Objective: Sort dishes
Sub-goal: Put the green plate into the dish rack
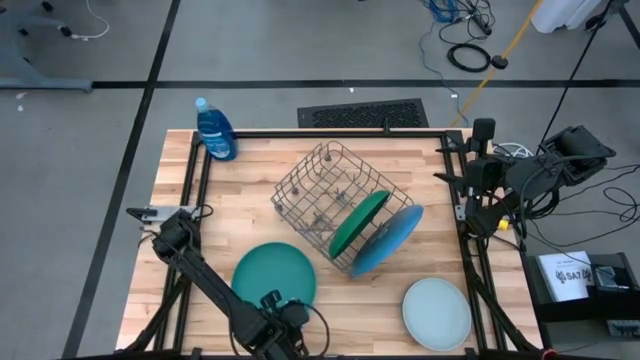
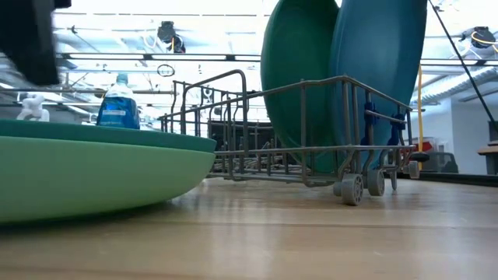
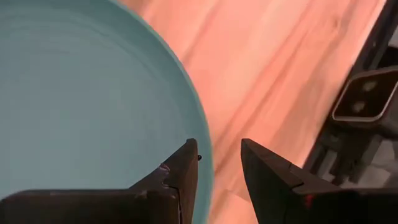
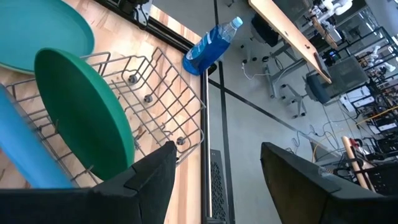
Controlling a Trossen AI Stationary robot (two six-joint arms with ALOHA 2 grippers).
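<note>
Rim of the round teal dinner plate [image 3: 81, 93] is seen passing between the parted fingers of the left pincer [image 3: 219, 163], one finger over the plate's surface, the other just outside its edge; nothing is clamped yet. The plate lies flat on the wooden tabletop [image 1: 250, 200], its body extending forward from this pincer, which is by far the nearer. Closure on the rim is judged the next requirement. The right pincer [image 4: 214, 171], fingers apart and empty, is held at the tabletop's far right edge. The grey wire rack [image 1: 330, 195], beyond the plate, holds a dark green round plate [image 1: 358, 222] and a bright blue round plate [image 1: 388, 238], both on edge. A pale mint round plate [image 1: 436, 312] lies flat, apart.
</note>
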